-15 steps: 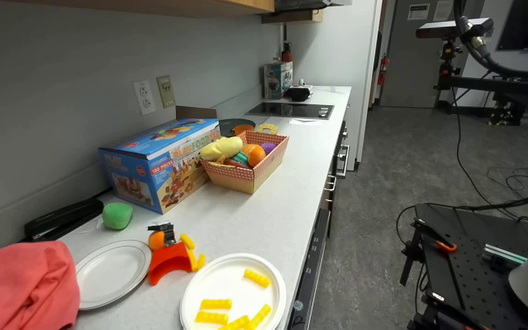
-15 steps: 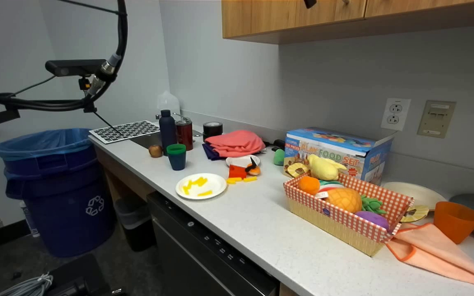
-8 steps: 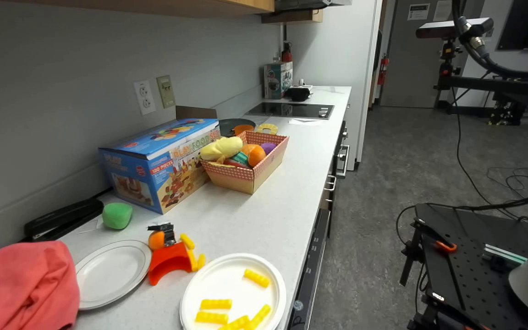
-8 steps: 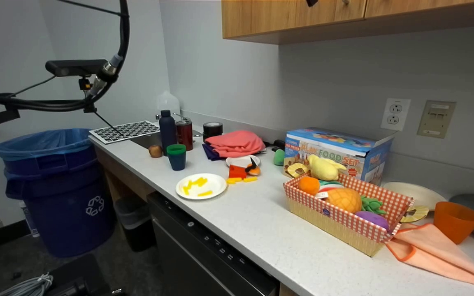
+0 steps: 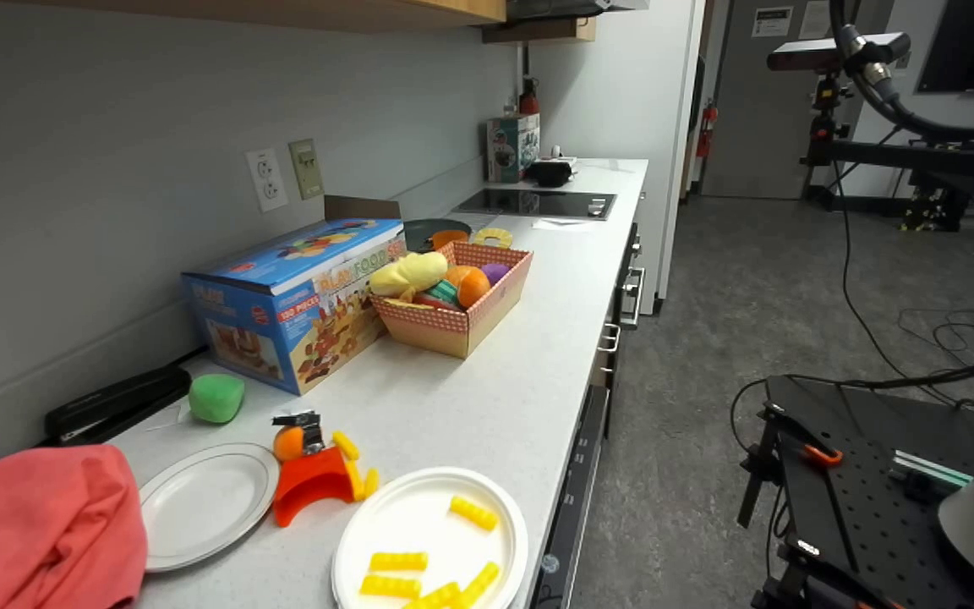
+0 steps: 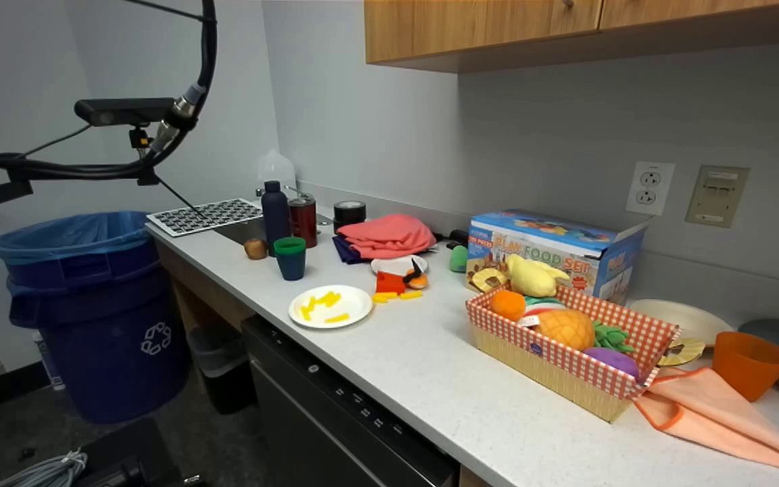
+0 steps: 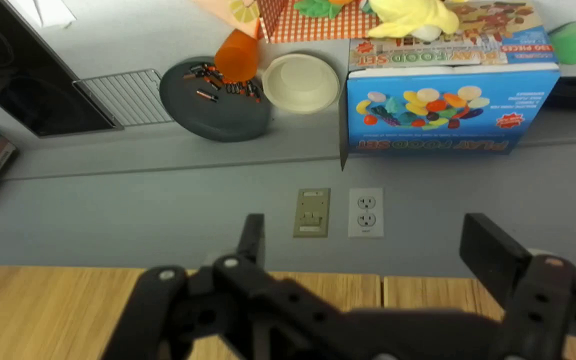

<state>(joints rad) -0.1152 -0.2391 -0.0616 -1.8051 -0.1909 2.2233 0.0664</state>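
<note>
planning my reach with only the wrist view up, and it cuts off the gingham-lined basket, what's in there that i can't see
Observer: In both exterior views, a purple toy lies in the gingham-lined basket.
Operator: ok, the hand is open, anything else on the counter out of my view
Observer: A round white plate with several yellow toy fries on it.
Operator: anything tall
Observer: In an exterior view, a dark blue bottle stands upright beside a red tumbler.

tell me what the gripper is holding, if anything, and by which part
Nothing is held: in the wrist view the gripper stands open, its fingers wide apart, with only background, such as the wall outlet, showing between them.
</note>
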